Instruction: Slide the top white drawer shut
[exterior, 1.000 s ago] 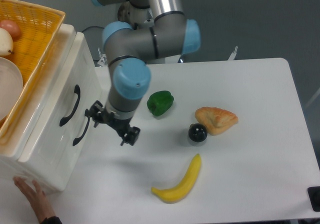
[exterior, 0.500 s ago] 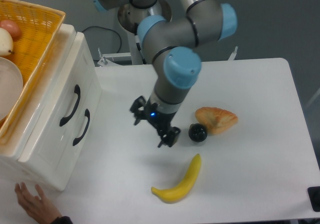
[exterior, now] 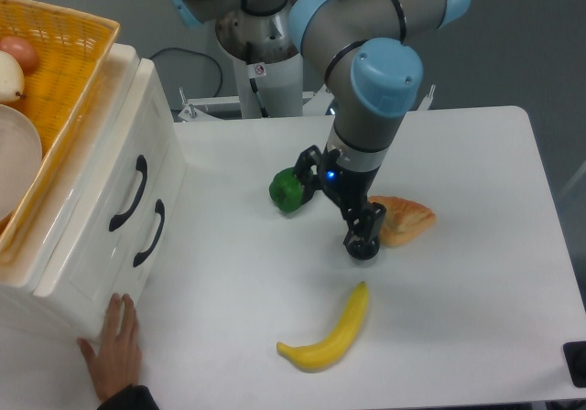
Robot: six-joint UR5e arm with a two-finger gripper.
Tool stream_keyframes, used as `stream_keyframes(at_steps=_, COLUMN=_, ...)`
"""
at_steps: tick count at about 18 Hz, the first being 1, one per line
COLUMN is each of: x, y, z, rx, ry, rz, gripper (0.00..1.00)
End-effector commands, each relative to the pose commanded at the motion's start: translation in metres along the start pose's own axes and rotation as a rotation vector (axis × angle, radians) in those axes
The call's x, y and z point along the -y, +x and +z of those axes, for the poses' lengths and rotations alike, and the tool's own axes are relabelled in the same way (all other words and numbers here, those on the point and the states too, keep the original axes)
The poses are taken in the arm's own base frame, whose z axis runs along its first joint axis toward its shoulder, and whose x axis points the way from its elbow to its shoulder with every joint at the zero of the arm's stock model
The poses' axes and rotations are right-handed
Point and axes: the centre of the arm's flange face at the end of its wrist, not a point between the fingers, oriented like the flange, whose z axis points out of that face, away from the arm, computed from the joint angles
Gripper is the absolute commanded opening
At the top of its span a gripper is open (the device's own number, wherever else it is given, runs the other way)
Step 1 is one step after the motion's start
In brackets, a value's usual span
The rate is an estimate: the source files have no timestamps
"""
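Claw (exterior: 337, 201) over table, well apart from top white drawer (exterior: 114, 186).

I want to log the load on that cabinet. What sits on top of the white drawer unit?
A woven yellow basket rests on the white drawer unit, holding a white bowl and pale round items. The rest of the basket runs out of frame.
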Motion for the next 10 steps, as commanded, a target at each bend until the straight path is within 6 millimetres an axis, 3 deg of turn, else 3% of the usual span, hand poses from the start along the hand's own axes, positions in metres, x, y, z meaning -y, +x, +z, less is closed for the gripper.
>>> stream_keyframes(at_steps=10, x=-0.043, y=-0.01, z=-0.019, rx=0.037, ry=-0.074, rz=0.138, gripper=1.0)
